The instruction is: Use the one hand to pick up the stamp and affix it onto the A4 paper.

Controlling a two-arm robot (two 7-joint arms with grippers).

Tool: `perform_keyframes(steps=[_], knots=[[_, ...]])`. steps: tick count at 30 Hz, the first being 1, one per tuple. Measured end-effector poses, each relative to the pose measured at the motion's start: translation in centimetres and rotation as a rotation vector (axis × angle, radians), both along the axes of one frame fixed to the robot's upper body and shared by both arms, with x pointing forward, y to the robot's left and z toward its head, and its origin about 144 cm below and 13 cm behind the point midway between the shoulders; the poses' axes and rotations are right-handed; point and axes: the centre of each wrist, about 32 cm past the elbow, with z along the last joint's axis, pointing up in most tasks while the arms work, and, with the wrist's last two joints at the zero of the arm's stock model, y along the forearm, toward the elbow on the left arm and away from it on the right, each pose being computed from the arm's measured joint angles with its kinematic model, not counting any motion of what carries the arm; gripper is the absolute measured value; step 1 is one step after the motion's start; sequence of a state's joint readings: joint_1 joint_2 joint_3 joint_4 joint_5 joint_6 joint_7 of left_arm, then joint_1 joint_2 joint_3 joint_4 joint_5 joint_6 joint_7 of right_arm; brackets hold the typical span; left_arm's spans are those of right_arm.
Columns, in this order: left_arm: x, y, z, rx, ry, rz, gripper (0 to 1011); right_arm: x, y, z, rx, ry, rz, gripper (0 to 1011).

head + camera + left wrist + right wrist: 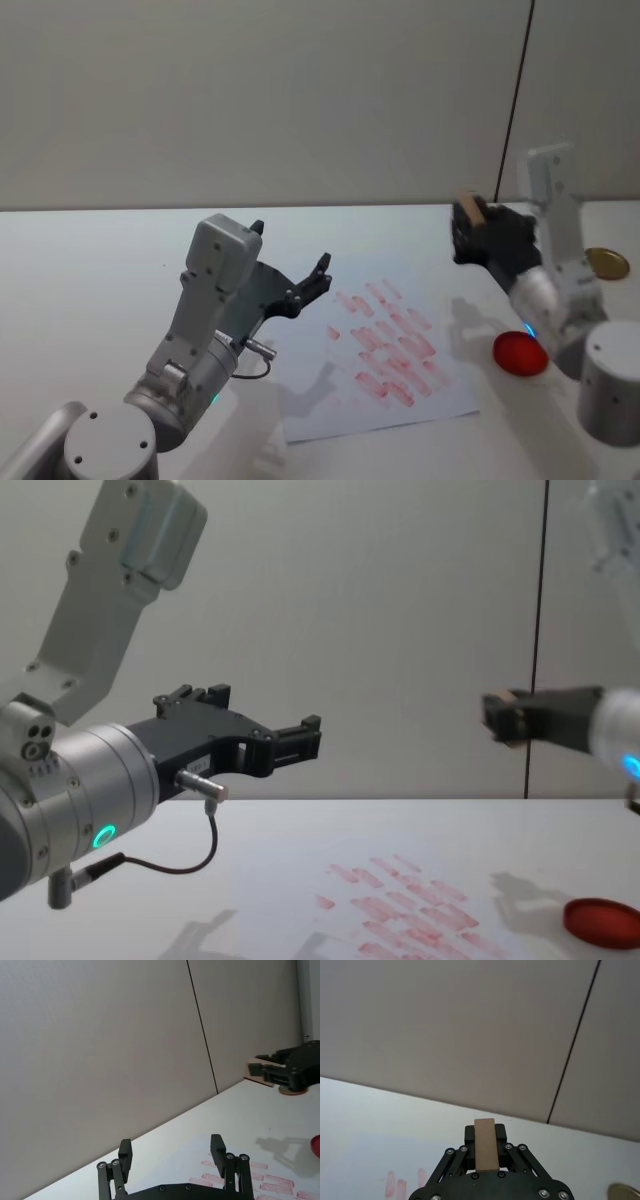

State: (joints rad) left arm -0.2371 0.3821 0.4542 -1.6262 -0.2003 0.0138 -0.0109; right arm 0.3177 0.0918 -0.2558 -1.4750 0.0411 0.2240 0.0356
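Left hand [322, 272]: hanging released above the table [100, 270] on the robot's left, fingers [125, 1154] spread apart, gripping nothing.
A4 paper [440, 395]: lying flat on the table between the two arms, carrying rows of pale red marks.
Ink pad [520, 353]: sitting on the table just beside the paper's right edge, below the right wrist.
Right hand [468, 230]: hovering in the air beyond the paper's right side, clenching the stamp.
Stamp [486, 1144]: being pinched between the right fingers, well above the table.

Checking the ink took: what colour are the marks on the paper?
Pale red marks on the white A4 paper, clearest in the head view.
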Motion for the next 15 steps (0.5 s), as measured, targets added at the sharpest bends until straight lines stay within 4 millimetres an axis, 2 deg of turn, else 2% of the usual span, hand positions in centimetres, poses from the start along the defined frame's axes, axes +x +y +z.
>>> perform_keyframes(steps=[10,15], knots=[[0.0,0.0,0.0,0.0,0.0,0.0,993,-3.3,-2.2,-1.6,-0.008,0.095,-0.063,217],[0.0,0.0,0.0,0.0,0.0,0.0,993,-4.1,-2.9,-2.3,-0.015,0.133,-0.081,217]])
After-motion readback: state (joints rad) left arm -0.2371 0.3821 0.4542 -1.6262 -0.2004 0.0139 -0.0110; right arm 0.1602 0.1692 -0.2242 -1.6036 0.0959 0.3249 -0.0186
